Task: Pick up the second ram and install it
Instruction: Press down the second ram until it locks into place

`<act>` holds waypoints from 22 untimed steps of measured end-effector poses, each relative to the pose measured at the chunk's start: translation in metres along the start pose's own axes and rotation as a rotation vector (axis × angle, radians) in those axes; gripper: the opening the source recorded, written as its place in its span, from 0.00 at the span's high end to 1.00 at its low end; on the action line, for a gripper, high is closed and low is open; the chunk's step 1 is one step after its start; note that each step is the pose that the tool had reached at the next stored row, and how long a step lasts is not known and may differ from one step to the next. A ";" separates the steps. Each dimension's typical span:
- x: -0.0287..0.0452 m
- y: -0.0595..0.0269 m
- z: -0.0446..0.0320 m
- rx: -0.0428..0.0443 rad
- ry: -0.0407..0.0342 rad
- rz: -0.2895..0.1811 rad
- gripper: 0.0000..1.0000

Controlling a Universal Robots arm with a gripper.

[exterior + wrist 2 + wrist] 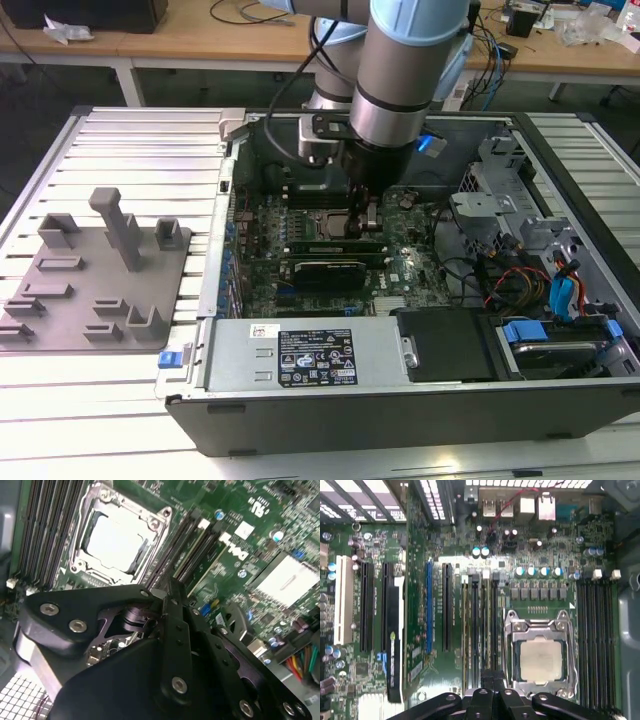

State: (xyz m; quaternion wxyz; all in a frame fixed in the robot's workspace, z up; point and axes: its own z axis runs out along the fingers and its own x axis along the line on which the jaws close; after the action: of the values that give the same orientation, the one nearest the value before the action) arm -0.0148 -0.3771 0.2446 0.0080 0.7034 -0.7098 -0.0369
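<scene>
I count two tabletops point(130, 150), one open computer case point(400, 410) and one arm point(400, 70) reaching down into it. There is one grey tray point(90, 290), well away from the CPU socket point(540, 655) and outside the case. Inside lie one motherboard point(420, 570) and one socket, with a bank of what I count as four memory slots point(479, 630) on one side of it and another bank point(595, 640) on the other. The second ram point(483, 630) stands in the bank beside the socket, under the gripper point(491, 676). Its fingers point(486, 680) are drawn together with no gap. I cannot tell whether they pinch the strip or only bear on it. To seat it well, I judge the push must run straight down, parallel to the socket's edge, until both end latches close.
</scene>
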 end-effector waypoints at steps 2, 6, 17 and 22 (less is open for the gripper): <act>0.0000 0.0056 0.0004 0.0001 -0.0001 0.000 0.92; 0.0002 0.0194 0.0012 0.0006 0.0000 0.000 0.92; 0.0005 0.0498 0.0050 0.0010 0.0001 0.000 0.92; 0.0007 0.0497 0.0085 0.0010 0.0000 0.000 0.92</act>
State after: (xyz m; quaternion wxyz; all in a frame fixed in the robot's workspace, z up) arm -0.0649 -0.3770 0.2393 0.0076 0.7034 -0.7098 -0.0365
